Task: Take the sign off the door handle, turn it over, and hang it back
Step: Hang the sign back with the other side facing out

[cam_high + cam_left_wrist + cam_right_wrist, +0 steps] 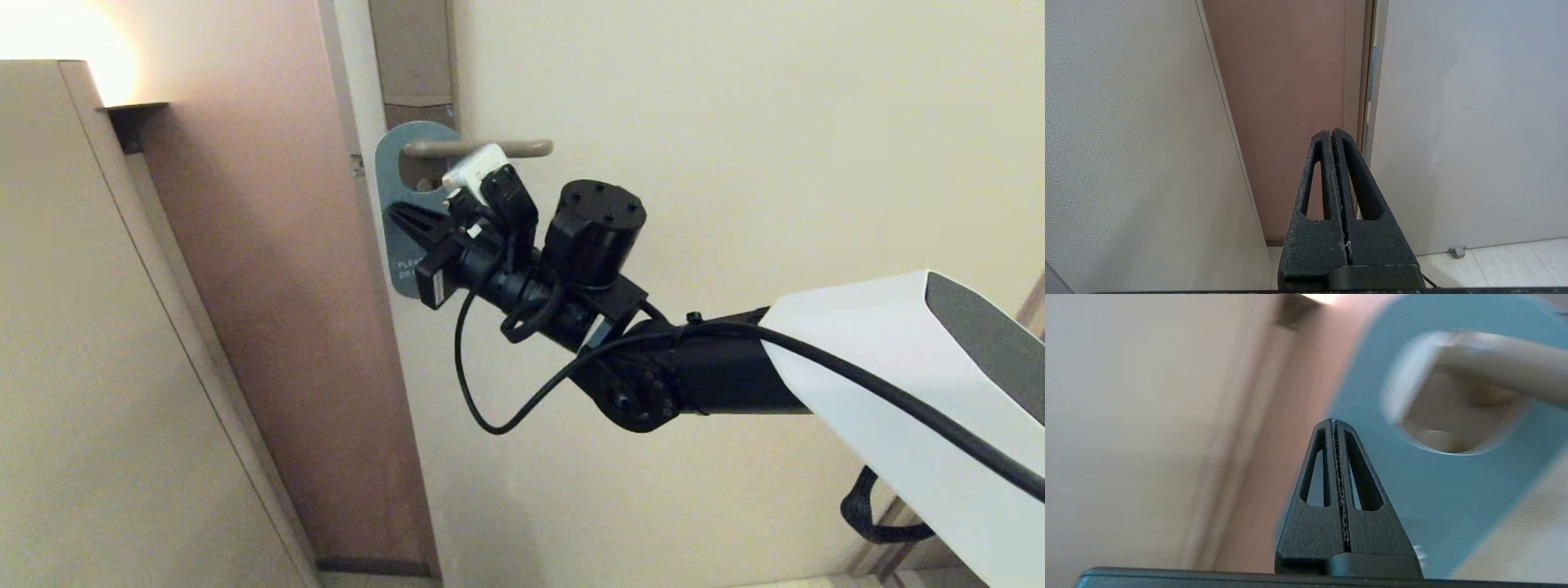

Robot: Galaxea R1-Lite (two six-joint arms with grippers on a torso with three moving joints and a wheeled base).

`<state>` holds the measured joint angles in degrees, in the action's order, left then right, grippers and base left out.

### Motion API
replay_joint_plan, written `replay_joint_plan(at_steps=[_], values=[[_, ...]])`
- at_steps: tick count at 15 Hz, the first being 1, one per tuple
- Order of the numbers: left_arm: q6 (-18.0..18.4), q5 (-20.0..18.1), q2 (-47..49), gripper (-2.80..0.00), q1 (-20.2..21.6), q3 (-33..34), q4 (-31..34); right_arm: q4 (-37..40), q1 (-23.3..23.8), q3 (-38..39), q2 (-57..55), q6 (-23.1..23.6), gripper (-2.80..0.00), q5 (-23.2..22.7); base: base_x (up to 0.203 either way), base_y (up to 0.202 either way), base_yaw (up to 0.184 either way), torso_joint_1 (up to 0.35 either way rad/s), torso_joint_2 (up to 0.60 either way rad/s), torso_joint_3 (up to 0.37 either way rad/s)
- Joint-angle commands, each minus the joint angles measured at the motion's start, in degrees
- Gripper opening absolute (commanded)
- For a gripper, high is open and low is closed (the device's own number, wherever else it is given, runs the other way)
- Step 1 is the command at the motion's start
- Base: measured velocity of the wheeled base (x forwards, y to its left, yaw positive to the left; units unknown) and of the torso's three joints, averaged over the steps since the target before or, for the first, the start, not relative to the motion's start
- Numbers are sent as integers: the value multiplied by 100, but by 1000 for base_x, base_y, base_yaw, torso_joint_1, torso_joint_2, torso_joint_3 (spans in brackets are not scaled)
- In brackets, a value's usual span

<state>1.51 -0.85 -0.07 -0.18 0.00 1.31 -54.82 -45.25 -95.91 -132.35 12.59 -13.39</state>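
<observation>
The sign (pixel 393 181) hangs by its hole on the door handle (pixel 522 148), blue face outward, with part of its white lettering showing under the arm. My right gripper (pixel 394 211) is shut with nothing between its fingers. Its tips lie just in front of the sign's edge, below the hole. In the right wrist view the shut right gripper (pixel 1334 421) points along the blue sign (pixel 1433 490), with the door handle (pixel 1502 371) passing through the hole. My left gripper (pixel 1331 131) is shut and empty, low down, pointing at the door frame.
The handle sits on a tall grey-brown plate (pixel 411 49) on the cream door (pixel 735 122). Left of the door are a brown frame panel (pixel 269 286) and a beige cabinet side (pixel 98 367). A small door stop (pixel 1457 251) sits on the tiled floor.
</observation>
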Motion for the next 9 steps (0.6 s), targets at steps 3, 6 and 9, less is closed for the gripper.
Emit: replay_joint_plan(at_steps=[3,6,9], values=[[-2,-3,7,-280,1,0,1,-216,-1,-173,-255,53,-280,249,0,0,0,0,0,0],[-2,-3,7,-280,1,0,1,-266,6,-174,-358,101,-280,595,0,0,0,0,0,0],[-2,-3,7,-280,1,0,1,-266,25,-173,-485,208,-280,733,0,0,0,0,0,0]])
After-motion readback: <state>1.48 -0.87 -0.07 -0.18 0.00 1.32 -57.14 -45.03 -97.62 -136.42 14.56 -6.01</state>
